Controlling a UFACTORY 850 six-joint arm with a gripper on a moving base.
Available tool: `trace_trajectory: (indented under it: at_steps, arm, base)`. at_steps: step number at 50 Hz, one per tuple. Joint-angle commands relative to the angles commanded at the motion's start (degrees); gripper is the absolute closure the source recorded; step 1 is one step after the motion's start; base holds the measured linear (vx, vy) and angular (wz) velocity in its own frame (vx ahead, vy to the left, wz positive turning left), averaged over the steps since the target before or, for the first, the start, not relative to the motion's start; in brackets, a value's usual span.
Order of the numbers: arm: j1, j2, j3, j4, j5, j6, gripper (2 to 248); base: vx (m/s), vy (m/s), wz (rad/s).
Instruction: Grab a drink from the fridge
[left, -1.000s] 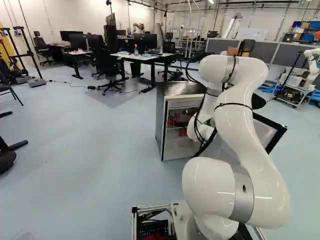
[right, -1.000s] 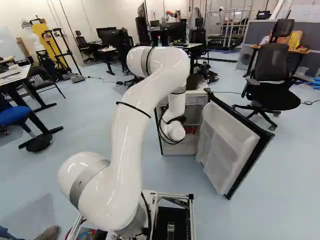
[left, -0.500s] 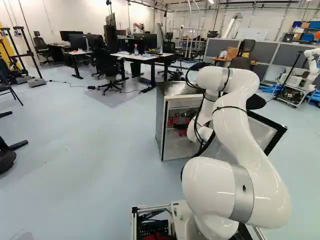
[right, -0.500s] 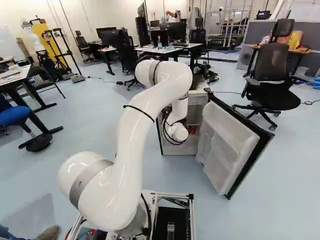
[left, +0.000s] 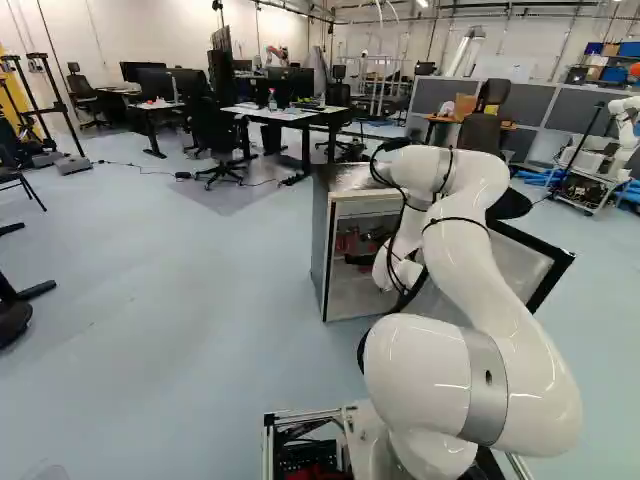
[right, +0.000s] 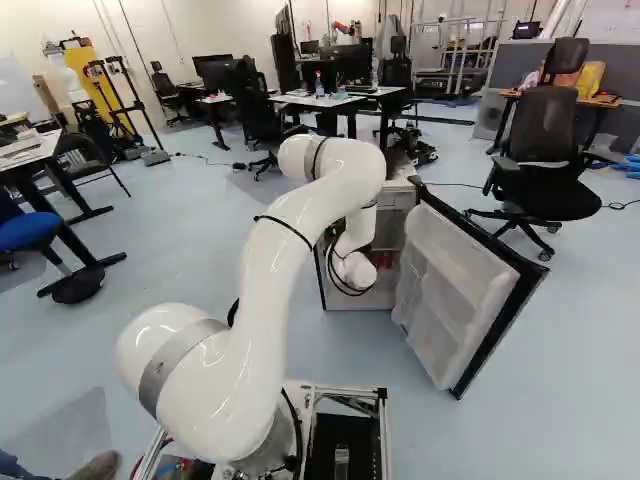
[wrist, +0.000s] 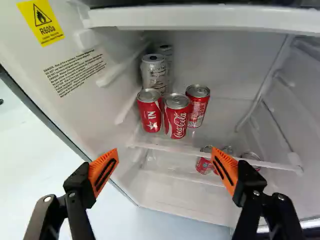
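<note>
Rises from the lowest joint (left: 425, 455), short of the fridge (left: 320, 250), with a white upper arm (left: 500, 290) leaning toward the fridge. Folds over at the elbow (left: 480, 180), then slopes down through the forearm (left: 408, 235) to the wrist (left: 385, 272) at the fridge's open front. Points the black gripper (left: 358, 259) into the fridge, spreading two fingers (wrist: 77, 192) wide, orange pads (wrist: 102, 172) well apart before the fridge's interior.
</note>
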Motion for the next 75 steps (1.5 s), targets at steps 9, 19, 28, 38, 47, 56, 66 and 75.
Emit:
trace_trajectory:
  at_steps: [9,19,28,38,47,56,66,75]
  arm:
    - [0.0,-0.8,-0.6,0.0,1.8,0.0,3]
    - [0.0,-0.8,-0.6,0.0,4.4,0.0,3]
    - [0.0,-0.9,-0.8,0.0,4.8,0.0,3]
    - [0.2,-1.4,-1.9,0.0,4.8,0.0,3]
    - [0.3,-2.2,-3.4,0.0,4.8,0.0,3]
    - [0.5,-2.9,-4.9,0.0,4.8,0.0,3]
    - [0.5,-2.9,-4.9,0.0,4.8,0.0,3]
    - [0.5,-2.9,-4.9,0.0,4.8,0.0,26]
  base:
    - [0.000,0.000,0.000]
    - [0.000,0.000,0.000]
    - [0.000,0.000,0.000]
    - [0.000,0.000,0.000]
    - [0.000,0.000,0.000]
    - [0.000,0.000,0.000]
    - [0.000,0.000,0.000]
    - [0.000,0.000,0.000]
